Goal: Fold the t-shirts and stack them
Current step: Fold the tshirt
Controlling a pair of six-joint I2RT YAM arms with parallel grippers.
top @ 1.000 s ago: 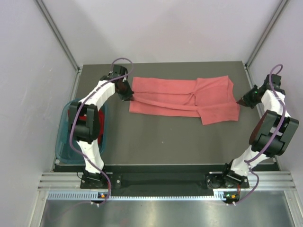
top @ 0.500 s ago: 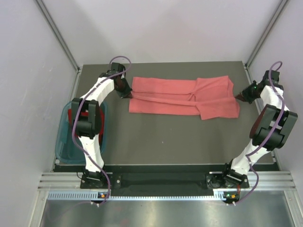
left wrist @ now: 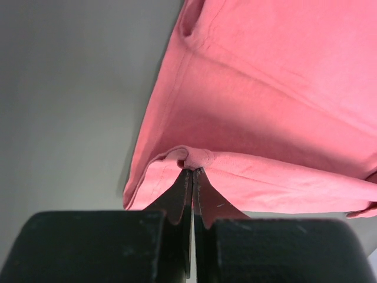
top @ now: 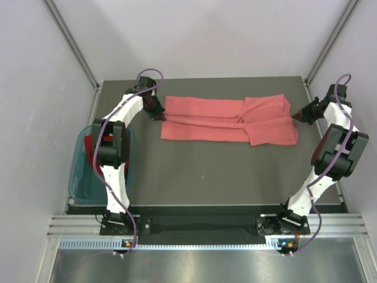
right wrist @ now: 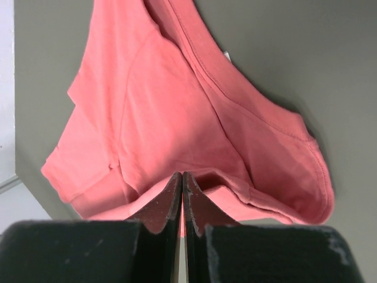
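Top view. Shows the pink t-shirt (top: pixel 224 121) lying on the far half of the table (top: pixel 206 171), drawn out into a long band from left to right, sleeve end to the right. Shows the left gripper (top: pixel 160 115) pinching the band's left edge and the right gripper (top: pixel 296 119) pinching its right edge. Also shows the teal basket (top: pixel 75 183) off the table's left side, with the dark red t-shirt (top: pixel 88 143) inside it, mostly hidden behind the left arm.

Left wrist. Shows jaws clenched tight on a small tuck of pink hem, right at the tips, with the rest of the cloth flat on the grey surface beyond. Looks like a thin bite, so probably easy to lose under a hard tug.

Right wrist. Shows jaws clamped the same way on a fold of pink fabric at the sleeve and collar end, with the collar seam curving away above.

Step in hand, as judged: a lengthwise fold of the pink shirt, both ends carried at once. To do it well:
- Move both ends at the same height and pace.
- Hold only light tension, enough to stop the middle sagging.
- Lay edge onto edge.
- Lower fully onto the cloth before letting go.
- Release both sides together.
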